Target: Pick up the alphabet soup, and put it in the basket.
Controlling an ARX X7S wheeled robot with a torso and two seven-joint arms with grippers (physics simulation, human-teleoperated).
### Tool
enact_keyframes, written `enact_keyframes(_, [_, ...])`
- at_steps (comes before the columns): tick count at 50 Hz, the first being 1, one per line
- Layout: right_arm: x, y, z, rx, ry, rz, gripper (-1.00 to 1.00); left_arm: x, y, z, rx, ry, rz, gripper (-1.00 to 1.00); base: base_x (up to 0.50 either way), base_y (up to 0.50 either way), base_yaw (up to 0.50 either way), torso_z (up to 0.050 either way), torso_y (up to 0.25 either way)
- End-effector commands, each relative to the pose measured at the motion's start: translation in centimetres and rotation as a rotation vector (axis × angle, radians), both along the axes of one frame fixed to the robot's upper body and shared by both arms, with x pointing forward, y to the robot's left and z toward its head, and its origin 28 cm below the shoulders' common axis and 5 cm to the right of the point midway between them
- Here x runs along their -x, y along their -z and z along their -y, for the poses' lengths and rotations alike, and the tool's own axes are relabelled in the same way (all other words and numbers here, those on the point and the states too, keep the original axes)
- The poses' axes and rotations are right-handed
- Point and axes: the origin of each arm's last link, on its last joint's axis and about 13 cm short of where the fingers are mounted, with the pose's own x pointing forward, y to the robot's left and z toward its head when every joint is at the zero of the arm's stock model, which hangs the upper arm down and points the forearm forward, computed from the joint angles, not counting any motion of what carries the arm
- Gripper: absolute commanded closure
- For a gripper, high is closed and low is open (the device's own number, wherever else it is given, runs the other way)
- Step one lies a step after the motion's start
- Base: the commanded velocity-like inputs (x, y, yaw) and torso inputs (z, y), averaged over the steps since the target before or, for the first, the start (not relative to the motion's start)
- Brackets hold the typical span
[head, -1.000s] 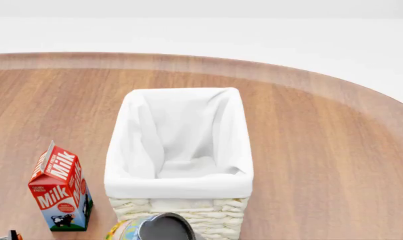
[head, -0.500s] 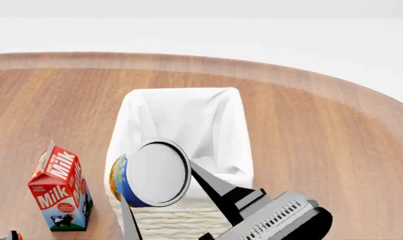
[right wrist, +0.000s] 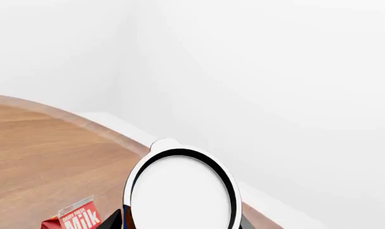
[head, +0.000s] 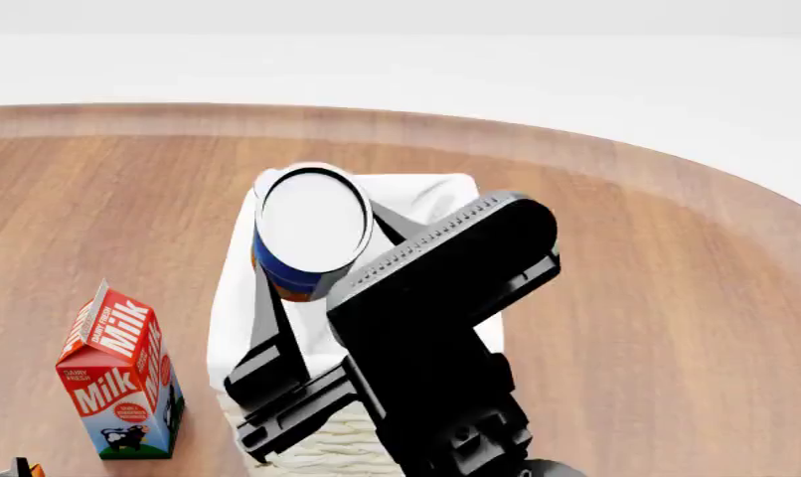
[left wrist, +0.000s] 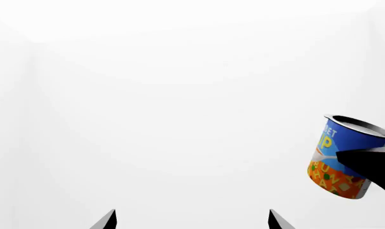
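The alphabet soup (head: 310, 231) is a blue-labelled can with a silvery-white top, held in the air over the far part of the basket (head: 231, 328). My right gripper (head: 316, 256) is shut on the can's sides, and its black arm hides much of the basket. In the right wrist view the can's top (right wrist: 181, 188) fills the space between the jaws of that gripper (right wrist: 179, 222). The left wrist view shows the can (left wrist: 341, 155) from the side, orange picture at its base, with a dark finger (left wrist: 371, 162) of the right gripper on it. My left gripper (left wrist: 191, 220) is open and holds nothing.
A red milk carton (head: 119, 373) stands on the round wooden table (head: 639, 298) left of the basket, and shows again as the milk carton (right wrist: 74, 220) in the right wrist view. A small dark and orange thing (head: 23, 467) peeks in at the bottom-left edge.
My right arm has carried the can up and forward, from low in front of the basket's near wall to above its far part. The milk carton and basket have stayed put.
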Motion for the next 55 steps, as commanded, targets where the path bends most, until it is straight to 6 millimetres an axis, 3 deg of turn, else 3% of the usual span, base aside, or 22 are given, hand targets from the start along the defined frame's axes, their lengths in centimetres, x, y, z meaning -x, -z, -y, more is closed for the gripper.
enact_keyframes(1, [-3.6,-2.2,-0.3,0.081,0.086,-0.014,1.0,0.0,0.0,0.0,0.002,-0.002,0.001,-1.0,0.0,0.0,0.0,0.0,0.01])
enact_keyframes(14, [-6.3,-3.7,-0.8,0.106,0.132,-0.063,1.0,-0.1,0.0,0.0,0.006,0.011,0.0,-1.0,0.0,0.0,0.0,0.001,0.0])
enact_keyframes(27, [-8.4,-3.9,-1.5,0.175,0.147,-0.131,1.0,-0.1,0.1,0.1,0.003,0.01,-0.004,-1.0,0.0,0.0,0.0,0.0,0.001])
enact_keyframes(34, [-9.6,-5.2,-2.3,0.212,0.161,-0.174,1.0,0.0,0.1,0.1,-0.002,0.012,-0.003,-1.0,0.0,0.0,0.0,0.0,0.001])
enact_keyframes(47, [-12.2,-6.2,-2.9,0.106,0.22,-0.294,1.0,0.1,0.1,0.1,0.008,0.022,-0.002,-1.0,0.0,0.0,0.0,0.0,0.001])
enact_keyframes(55, [-12.7,-6.5,-3.3,0.112,0.253,-0.321,1.0,-0.1,0.3,0.1,0.007,0.03,-0.002,-1.0,0.0,0.0,0.0,0.0,0.0])
